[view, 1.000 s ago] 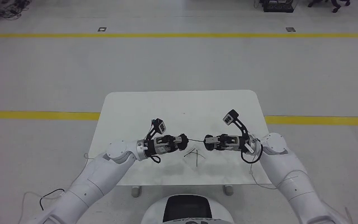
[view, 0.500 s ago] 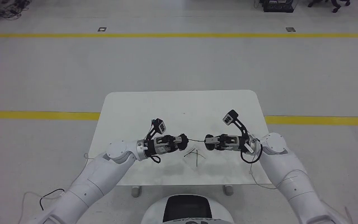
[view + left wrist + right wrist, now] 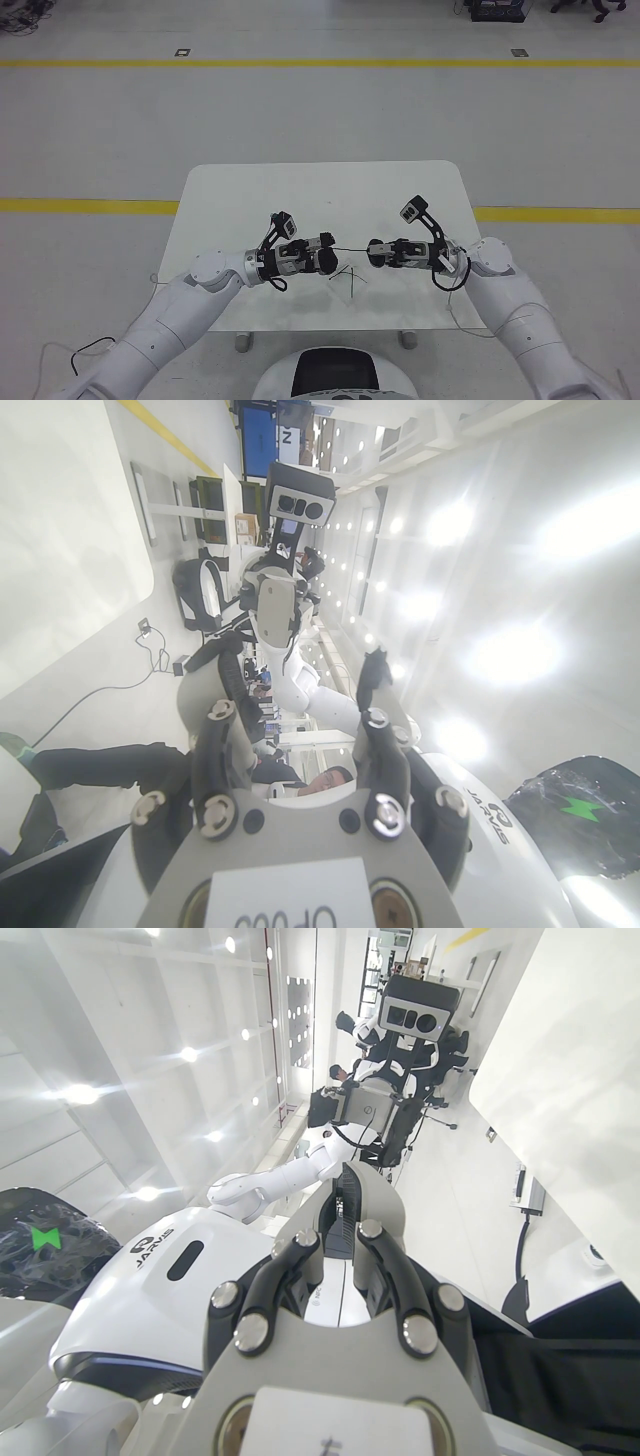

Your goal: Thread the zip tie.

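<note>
"Above the white worktop (image 3: 250,190), where is the zip tie (image 3: 347,248)?"

"It hangs in the air between both arms. The right claw (image 3: 370,250) is clenched on one end, and the left claw (image 3: 329,259) stands released at the other."

"What can fail?"

"I think the thin tip may bend and miss. Spare ties (image 3: 348,277) lie underneath. Around is pale floor with a yellow line (image 3: 100,205)."

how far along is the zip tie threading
Done: a zip tie is up off the table, in the gap between the two hands. In hand: the right hand is shut on one end; the left hand is open at the other. Left: no closed loop shows, so the threading looks undone. More ties lie on the table.
</note>
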